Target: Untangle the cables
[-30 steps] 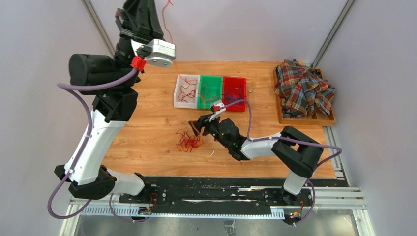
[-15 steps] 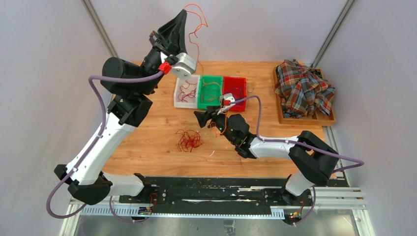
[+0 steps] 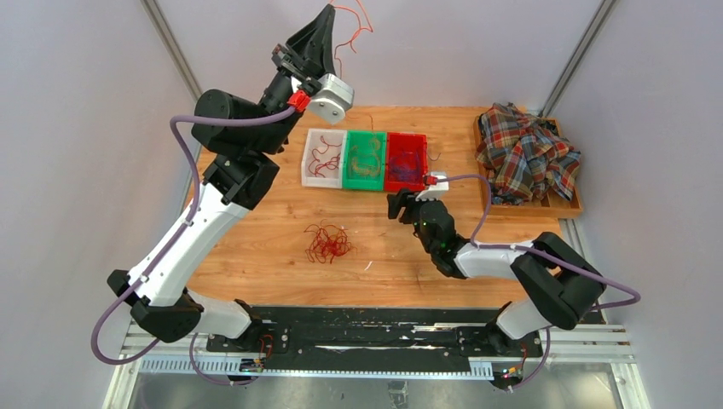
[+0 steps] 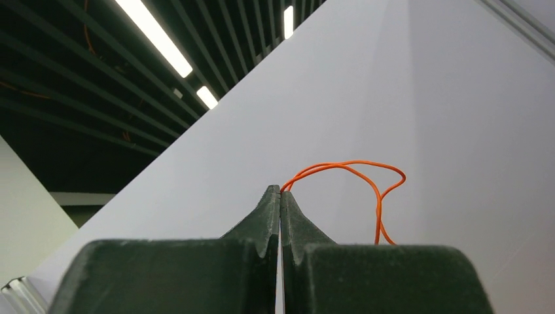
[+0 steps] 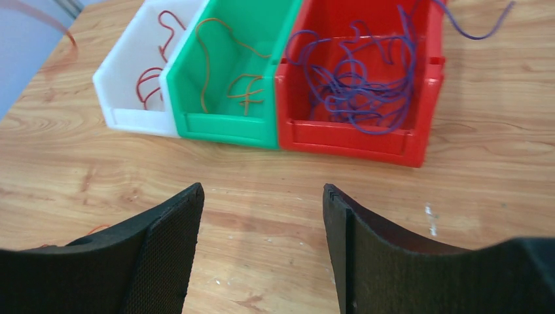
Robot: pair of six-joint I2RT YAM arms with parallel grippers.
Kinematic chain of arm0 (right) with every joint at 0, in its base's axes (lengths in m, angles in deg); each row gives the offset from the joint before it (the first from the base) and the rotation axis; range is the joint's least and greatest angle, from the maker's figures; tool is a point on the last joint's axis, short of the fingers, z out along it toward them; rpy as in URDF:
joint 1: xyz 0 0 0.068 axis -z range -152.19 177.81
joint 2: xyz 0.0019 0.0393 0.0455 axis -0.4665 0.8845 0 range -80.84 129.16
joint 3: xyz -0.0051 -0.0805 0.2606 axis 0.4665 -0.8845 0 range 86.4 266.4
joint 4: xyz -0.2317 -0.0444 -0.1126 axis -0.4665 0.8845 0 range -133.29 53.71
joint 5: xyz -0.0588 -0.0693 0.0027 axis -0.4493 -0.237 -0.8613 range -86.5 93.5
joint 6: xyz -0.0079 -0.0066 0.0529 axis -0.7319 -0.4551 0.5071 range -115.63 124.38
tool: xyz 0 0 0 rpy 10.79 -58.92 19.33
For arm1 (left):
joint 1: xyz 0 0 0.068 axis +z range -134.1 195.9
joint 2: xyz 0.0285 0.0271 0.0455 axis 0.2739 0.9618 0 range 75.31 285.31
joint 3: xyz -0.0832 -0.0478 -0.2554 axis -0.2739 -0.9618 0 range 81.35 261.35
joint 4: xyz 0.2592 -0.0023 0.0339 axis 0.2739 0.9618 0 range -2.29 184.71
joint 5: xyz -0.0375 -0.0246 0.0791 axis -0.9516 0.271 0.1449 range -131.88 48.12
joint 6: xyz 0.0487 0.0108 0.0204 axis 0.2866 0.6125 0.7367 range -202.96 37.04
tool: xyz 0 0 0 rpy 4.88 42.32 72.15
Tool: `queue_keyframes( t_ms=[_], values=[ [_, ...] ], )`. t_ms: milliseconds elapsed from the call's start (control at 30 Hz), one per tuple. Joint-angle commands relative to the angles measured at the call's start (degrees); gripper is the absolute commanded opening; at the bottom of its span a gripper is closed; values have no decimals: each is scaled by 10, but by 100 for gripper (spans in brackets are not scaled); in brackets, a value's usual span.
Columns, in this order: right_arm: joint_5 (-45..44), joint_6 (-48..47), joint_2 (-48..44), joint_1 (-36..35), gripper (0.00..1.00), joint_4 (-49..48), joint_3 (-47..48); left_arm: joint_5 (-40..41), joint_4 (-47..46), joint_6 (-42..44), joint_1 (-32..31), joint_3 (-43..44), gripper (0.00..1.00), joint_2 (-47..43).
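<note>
Carrying one orange cable (image 4: 357, 165) aloft, pinched in the tightly pressed left pincer (image 4: 280, 190), having shifted slightly and lowered a little while staying high near the white bin (image 5: 134, 120). Drawing the right pincer (image 5: 262, 190), spread and empty, away from the red tangle of cables (image 3: 328, 243) toward the red bin (image 5: 353, 140). Leaving that tangle lying mid-bench, apart from both pincers; judging one strand freed, the bunch remaining to separate.

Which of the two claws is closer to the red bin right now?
The right. The right gripper hovers open just in front of the red bin; the left gripper is up high, past the white bin, pinching an orange cable.
</note>
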Motion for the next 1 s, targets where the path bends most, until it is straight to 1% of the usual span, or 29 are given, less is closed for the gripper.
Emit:
queue_keyframes(
  t_ms=[0,67,133,167,267,433,533,667,967],
  values=[
    [-32,0,-25,12,67,-18,-25,22,-37,1,-6,4,1,3],
    [-56,-15,-33,12,66,-20,-33,33,-38,1,-6,-7,1,6],
    [-62,-34,-42,12,66,-43,-48,55,-39,-3,-6,-21,0,15],
    [-64,-44,-48,11,66,-53,-58,66,-43,8,-5,-34,1,21],
    [-66,-70,-71,12,65,-86,-95,88,-89,28,4,-68,1,50],
    [-66,-84,-106,11,65,-99,-149,104,-119,19,34,-32,1,108],
    [-59,-76,-111,11,65,-154,-188,105,-133,22,48,-15,1,134],
    [-51,-75,-114,10,64,-148,-188,110,-141,20,51,-5,1,151],
    [-56,-72,-111,10,63,-157,-193,103,-143,25,51,14,1,159]
  ],
)
